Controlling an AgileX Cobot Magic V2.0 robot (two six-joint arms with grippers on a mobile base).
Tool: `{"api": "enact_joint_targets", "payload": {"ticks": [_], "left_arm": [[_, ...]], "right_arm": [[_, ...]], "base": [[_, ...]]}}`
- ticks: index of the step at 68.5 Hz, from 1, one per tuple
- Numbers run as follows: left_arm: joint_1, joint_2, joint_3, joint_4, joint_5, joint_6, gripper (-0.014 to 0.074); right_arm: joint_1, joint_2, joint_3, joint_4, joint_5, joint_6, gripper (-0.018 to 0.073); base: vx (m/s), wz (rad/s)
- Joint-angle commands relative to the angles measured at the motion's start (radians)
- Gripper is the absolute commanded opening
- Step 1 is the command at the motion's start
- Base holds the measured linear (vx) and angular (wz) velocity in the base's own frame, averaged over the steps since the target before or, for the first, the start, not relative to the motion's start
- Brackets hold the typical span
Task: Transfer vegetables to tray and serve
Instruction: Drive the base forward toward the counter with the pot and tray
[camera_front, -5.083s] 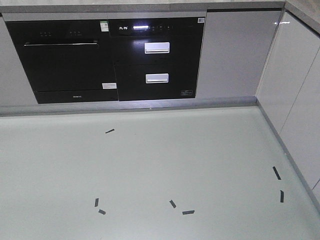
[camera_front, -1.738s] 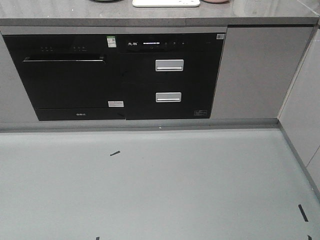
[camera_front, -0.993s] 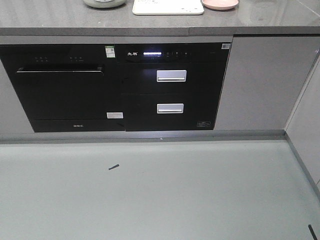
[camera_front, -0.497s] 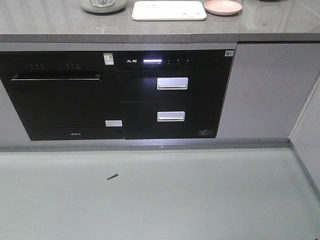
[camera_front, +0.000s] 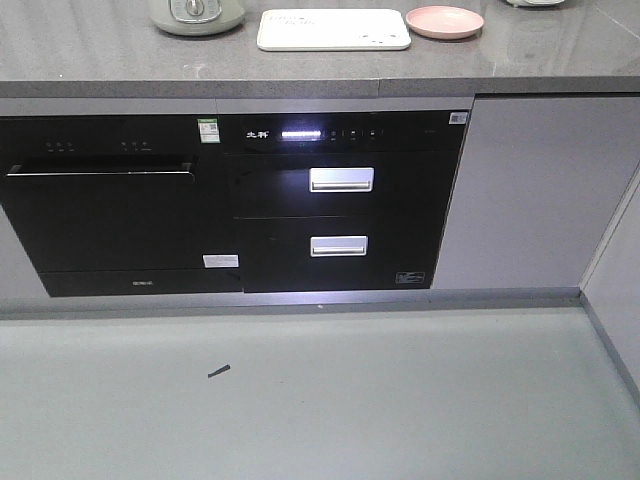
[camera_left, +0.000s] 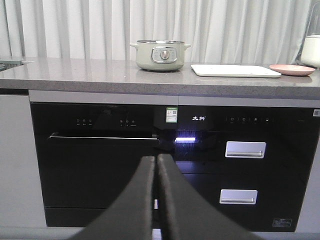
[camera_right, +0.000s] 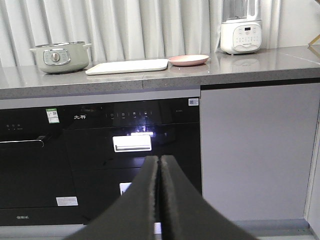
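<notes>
Counter: grey stone countertop (camera_front: 100, 60) spans the upper edge of the front view; a white curtain (camera_left: 100, 25) hangs behind it in both wrist views.
Tray: one, cream-white and rectangular with rounded corners, the tray (camera_front: 334, 30) lies flat on the countertop at 12 o'clock in the front view.
Plate: one round pink plate (camera_front: 445, 21), just beside the tray at its 3 o'clock, not touching it.
Pot: one pale green pot (camera_front: 197, 12) with a front dial, at the tray's 9 o'clock, a gap between them.
Blender: one white blender (camera_right: 241, 31), at the plate's 2 o'clock in the right wrist view.
Appliances: two black built-in units (camera_front: 110, 210) side by side under the counter.
Handles: two silver handles (camera_front: 341, 179), one above the other on the right-hand unit.
Floor: pale grey floor (camera_front: 400, 400) with one short black tape mark (camera_front: 219, 372) at 7 o'clock.
Left gripper: the left gripper (camera_left: 156, 160) has its fingers pressed together with nothing between them, facing the units.
Right gripper: the right gripper (camera_right: 159, 159) is likewise pinched closed and holds nothing.
</notes>
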Motion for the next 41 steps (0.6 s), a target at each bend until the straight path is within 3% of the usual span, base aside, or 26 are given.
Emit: {"api": "enact_joint_targets", "payload": {"ticks": [1, 41], "left_arm": [[-0.003, -0.014, 0.028, -0.009, -0.070, -0.004, -0.0006], [-0.003, -0.014, 0.028, -0.009, -0.070, -0.004, -0.0006]], "right_arm": [[0.001, -0.007, 0.016, -0.012, -0.078, 0.000, -0.0006], [0.001, -0.007, 0.016, -0.012, -0.078, 0.000, -0.0006]], "base": [[0.10, -0.02], [0.09, -0.02]]}}
